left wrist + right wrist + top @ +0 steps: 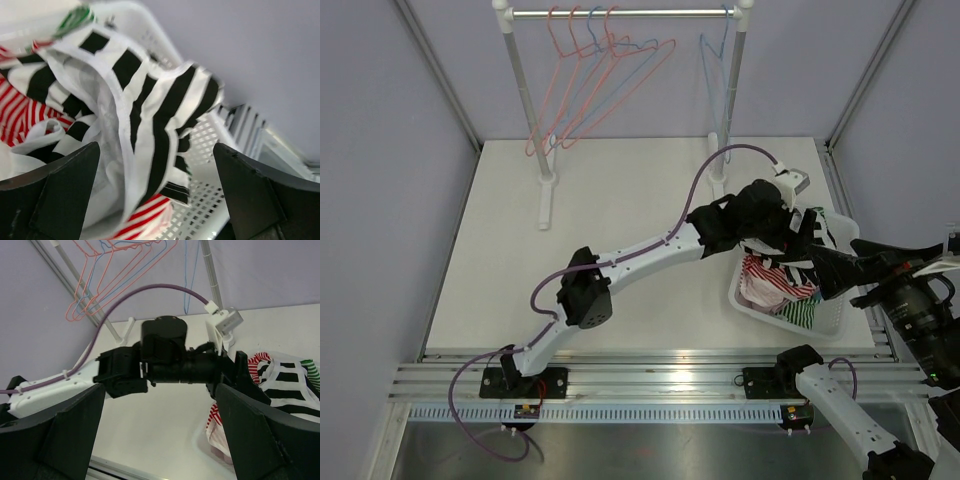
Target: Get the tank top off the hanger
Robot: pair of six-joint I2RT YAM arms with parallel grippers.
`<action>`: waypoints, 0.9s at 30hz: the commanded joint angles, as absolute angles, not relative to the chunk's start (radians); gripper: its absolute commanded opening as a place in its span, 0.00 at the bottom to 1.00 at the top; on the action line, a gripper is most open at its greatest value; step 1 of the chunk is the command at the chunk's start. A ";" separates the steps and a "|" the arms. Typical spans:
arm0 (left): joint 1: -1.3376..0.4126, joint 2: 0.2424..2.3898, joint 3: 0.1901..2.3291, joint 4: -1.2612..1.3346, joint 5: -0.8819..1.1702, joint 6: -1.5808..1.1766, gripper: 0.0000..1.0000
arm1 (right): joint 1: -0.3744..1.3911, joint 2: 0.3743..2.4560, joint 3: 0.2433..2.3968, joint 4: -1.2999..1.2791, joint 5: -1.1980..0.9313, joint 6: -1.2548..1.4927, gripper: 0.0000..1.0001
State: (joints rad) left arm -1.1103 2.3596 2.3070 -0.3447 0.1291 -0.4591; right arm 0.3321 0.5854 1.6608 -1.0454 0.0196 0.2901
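Observation:
The black-and-white striped tank top [823, 236] lies in the white basket [737, 297] at the right, off any hanger. In the left wrist view it [150, 100] is draped over other clothes. My left gripper [796, 238] hovers over the basket, jaws wide open [156, 147], with the top's fabric lying below the fingers and not pinched. My right gripper [823, 264] is beside the basket's right side, open and empty [160, 387], facing the left wrist. The top also shows in the right wrist view [287, 380].
A red-and-white striped garment [765, 280] and a green-striped one [800, 312] also lie in the basket. Several empty pink and blue hangers [600, 80] hang on the white rack [630, 13] at the back. One blue hanger [715, 60] hangs by the right post.

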 commanded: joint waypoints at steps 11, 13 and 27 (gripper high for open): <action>-1.094 1.705 1.730 -0.342 -0.448 -0.414 0.99 | 0.336 0.670 1.611 -1.069 0.187 0.226 0.99; -1.074 1.608 1.649 -0.359 -0.535 -0.408 0.99 | 0.334 0.672 1.586 -1.069 0.227 0.215 1.00; -0.665 1.024 1.358 -0.830 -0.669 -0.394 0.99 | 0.334 0.723 1.417 -1.100 0.374 0.158 1.00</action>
State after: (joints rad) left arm -0.7372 1.1030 1.3750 -0.7170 -0.6147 -0.4145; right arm 0.3321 0.7315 1.4113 -1.1023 0.2989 0.1860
